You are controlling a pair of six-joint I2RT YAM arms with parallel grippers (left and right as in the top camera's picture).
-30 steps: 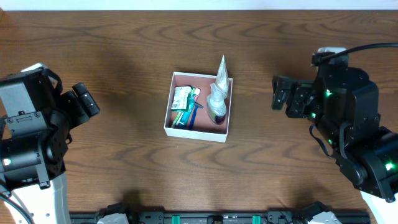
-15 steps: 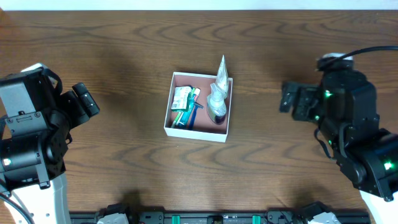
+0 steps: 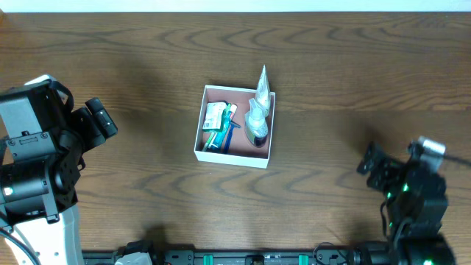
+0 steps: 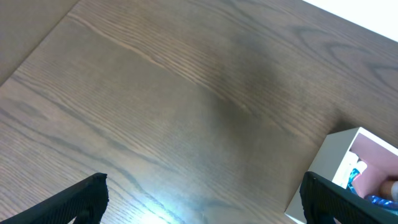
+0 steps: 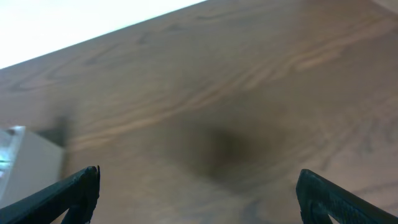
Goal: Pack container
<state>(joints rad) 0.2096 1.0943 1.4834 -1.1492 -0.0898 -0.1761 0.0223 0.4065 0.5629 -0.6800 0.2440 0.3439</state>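
Dark brown wood-grain table (image 3: 132,44) spreads under both my arms. My left pincer (image 3: 101,120) stands wide, its two black fingers (image 4: 87,196) far apart at the lower corners of the wrist view, with only bare wood between them. My right pincer (image 3: 370,163) is spread just as wide and grips nothing. The container (image 3: 232,160) lies between the two, well apart from each: off to the right of my left pincer, and to the left of my right pincer, farther out over the table. It is a shallow square box, white outside and on the rim, dusty pink inside. It holds a green-and-white packet (image 3: 215,115), a blue-handled item (image 3: 224,136), a clear bottle (image 3: 256,125) and a white tube (image 3: 263,82) whose pointed end reaches past the far rim
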